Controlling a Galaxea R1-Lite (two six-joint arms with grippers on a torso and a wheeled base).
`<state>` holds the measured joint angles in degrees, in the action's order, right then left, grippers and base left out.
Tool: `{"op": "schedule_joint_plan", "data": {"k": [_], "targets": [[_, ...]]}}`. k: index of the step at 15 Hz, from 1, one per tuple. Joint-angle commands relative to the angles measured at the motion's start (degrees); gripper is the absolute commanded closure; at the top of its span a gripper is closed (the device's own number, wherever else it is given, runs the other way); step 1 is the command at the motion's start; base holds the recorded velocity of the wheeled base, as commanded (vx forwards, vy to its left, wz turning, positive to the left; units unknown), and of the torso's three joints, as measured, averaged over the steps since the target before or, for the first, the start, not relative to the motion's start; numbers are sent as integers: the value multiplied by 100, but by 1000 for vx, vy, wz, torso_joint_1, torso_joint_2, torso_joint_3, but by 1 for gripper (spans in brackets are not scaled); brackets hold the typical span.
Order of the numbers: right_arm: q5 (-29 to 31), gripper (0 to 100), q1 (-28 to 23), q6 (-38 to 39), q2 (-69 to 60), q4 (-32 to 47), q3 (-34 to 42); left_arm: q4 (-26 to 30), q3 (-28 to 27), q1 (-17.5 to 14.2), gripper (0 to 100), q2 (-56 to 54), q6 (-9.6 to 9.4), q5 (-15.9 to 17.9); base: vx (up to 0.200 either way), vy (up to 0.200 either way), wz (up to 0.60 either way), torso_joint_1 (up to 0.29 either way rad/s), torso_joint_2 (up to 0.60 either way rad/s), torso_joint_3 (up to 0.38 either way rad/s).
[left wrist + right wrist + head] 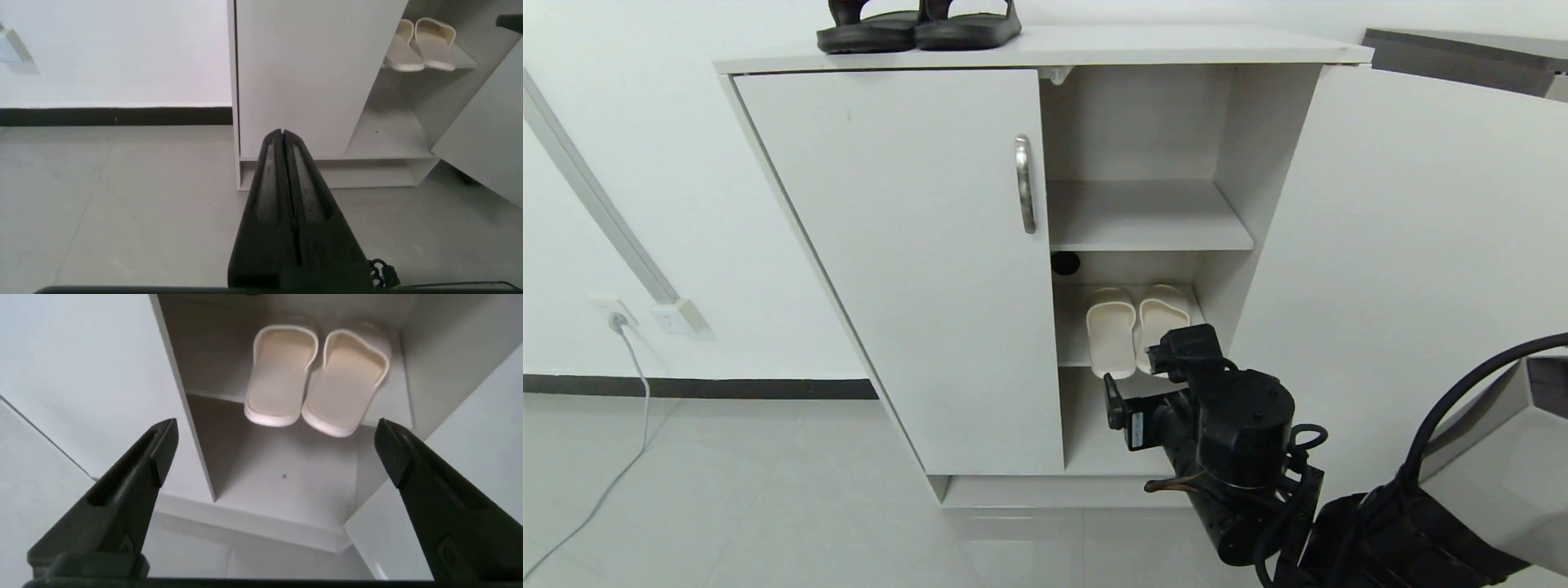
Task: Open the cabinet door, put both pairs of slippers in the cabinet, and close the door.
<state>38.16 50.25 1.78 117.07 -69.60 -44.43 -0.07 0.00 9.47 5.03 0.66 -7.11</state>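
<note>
Hovering low right of centre in head view, right gripper (276, 431) gaped wide, held nothing, just before cabinet (1045, 51) opening. White slippers (1135, 331) sat side by side on lower shelf, centre frame. Black slippers (919, 28) rested on cabinet top, upper edge. Right door (1405, 269) stood open; left door (907, 269) closed. Left gripper (281, 139) pressed together, empty.

Room of a home, entry type. Shoe cabinet (890, 269) on tiled floor (727, 490) by bare wall (645, 122); slippers (315, 376) shelved beyond right fingers (122, 498). Wall socket (617, 314).
</note>
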Motion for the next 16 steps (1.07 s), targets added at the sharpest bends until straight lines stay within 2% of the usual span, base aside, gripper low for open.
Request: {"op": "schedule_joint_plan", "data": {"k": [1, 9, 16], "targets": [[-1, 0, 2, -2, 18, 7, 40, -1, 0, 2, 100, 6, 13, -1, 0, 0, 0, -2, 2, 207], [-63, 0, -6, -64, 18, -239, 207, -1, 0, 2, 100, 6, 13, 8, 0, 0, 0, 1, 1, 48], [-89, 0, -6, -73, -8, -239, 269, -1, 0, 2, 100, 6, 4, 8, 0, 200, 0, 5, 0, 5]]}}
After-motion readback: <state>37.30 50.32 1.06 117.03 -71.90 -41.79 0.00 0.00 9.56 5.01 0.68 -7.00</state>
